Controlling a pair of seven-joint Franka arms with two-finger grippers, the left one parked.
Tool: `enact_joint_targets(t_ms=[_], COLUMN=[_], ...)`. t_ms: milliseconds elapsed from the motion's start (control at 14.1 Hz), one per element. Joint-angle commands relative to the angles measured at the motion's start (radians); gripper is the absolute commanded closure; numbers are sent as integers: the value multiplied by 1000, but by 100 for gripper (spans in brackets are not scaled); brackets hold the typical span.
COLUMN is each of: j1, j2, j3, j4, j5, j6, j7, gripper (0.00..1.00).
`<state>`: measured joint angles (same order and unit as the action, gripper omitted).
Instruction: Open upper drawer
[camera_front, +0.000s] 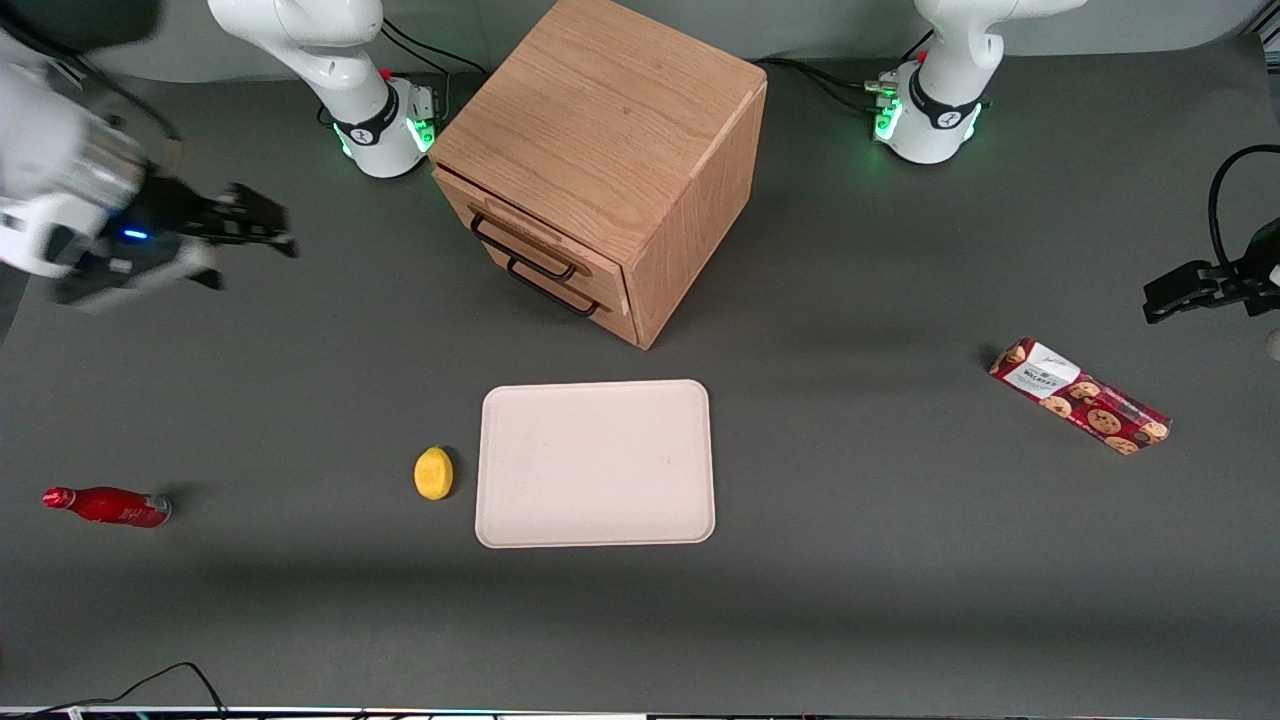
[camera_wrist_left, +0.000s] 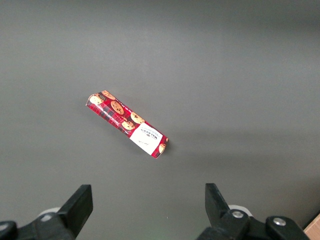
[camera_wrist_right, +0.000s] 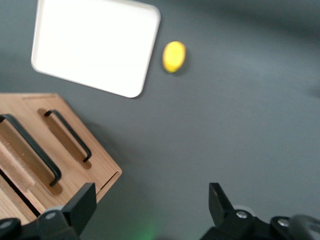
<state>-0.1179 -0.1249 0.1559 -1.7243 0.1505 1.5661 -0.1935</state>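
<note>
The light oak cabinet (camera_front: 600, 130) stands at the back middle of the table, its two drawer fronts turned toward the working arm's end. The upper drawer (camera_front: 505, 222) has a dark bar handle (camera_front: 522, 250) and sits flush in the cabinet; the bottom drawer's handle (camera_front: 553, 292) is just below it. In the right wrist view the upper drawer's handle (camera_wrist_right: 31, 150) and the bottom one (camera_wrist_right: 70, 134) both show. My right gripper (camera_front: 250, 235) is open and empty, hovering above the table well off from the drawer fronts; in its wrist view the gripper (camera_wrist_right: 150, 200) is clear of the cabinet's corner.
A pale tray (camera_front: 596, 463) lies nearer the front camera than the cabinet, with a lemon (camera_front: 433, 472) beside it. A red bottle (camera_front: 108, 506) lies toward the working arm's end. A cookie pack (camera_front: 1080, 396) lies toward the parked arm's end.
</note>
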Motion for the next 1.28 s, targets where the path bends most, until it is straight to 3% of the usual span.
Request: enact_joint_targets(t_ms=[0, 142, 354, 567, 780, 922, 1205], j1=[9, 9, 11, 12, 14, 14, 15], j2=[-30, -30, -21, -18, 7, 16, 59], j3=[-128, -185, -191, -181, -86, -14, 91], j4=[17, 34, 57, 52, 34, -9, -40], j5=[-2, -6, -159, -170, -138, -50, 32], j6=[-14, -14, -3, 8, -4, 3, 8], j7=[37, 37, 49, 66, 49, 34, -50], gripper=[0, 0, 0, 0, 0, 0, 0])
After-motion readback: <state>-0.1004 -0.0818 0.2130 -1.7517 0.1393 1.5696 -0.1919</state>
